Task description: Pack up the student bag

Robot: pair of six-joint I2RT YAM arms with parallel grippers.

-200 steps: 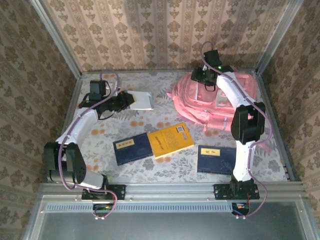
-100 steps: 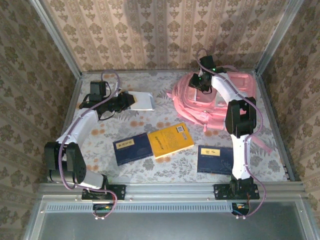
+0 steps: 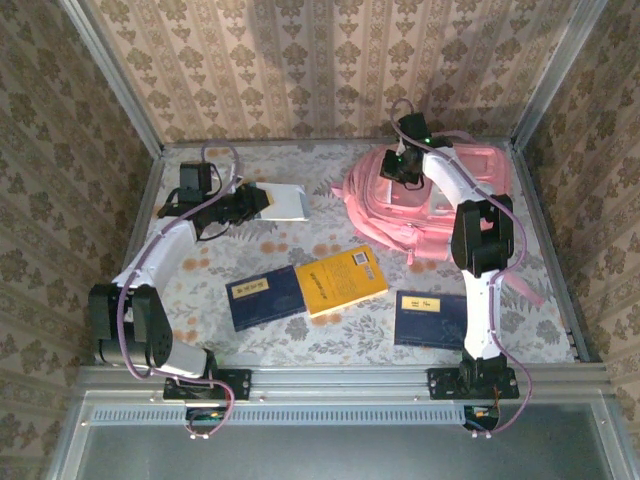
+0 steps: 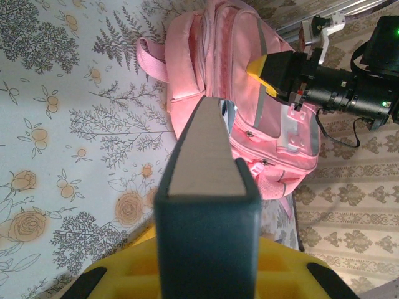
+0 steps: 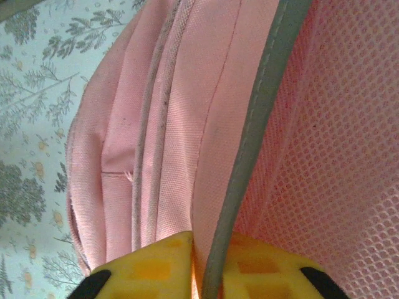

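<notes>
The bag (image 3: 440, 200) lies flat in the far right corner of the tabletop (image 3: 330, 225), front side up. The right gripper (image 5: 206, 243) is down on its upper left part, its yellow fingers pressed together on a grey-trimmed edge of the pink fabric. From here I cannot tell whether that edge is the lip of the main opening or just a pocket seam. Across the cloth, the left gripper (image 3: 248, 203) pinches a book (image 4: 206, 156) by its dark spine and holds it pointing toward the bag, well apart from it. Nearer the arms lie a navy book (image 3: 265, 297) touching a yellow book (image 3: 340, 280), and a second navy book (image 3: 432, 318) by the right arm's base. To my eye this is the opening step: one arm takes hold of the bag's edge so the other can feed a book in. Next the right arm would need to lift that edge enough to make a gap. The left arm would then carry its book across and slide it in without snagging on the fabric.
</notes>
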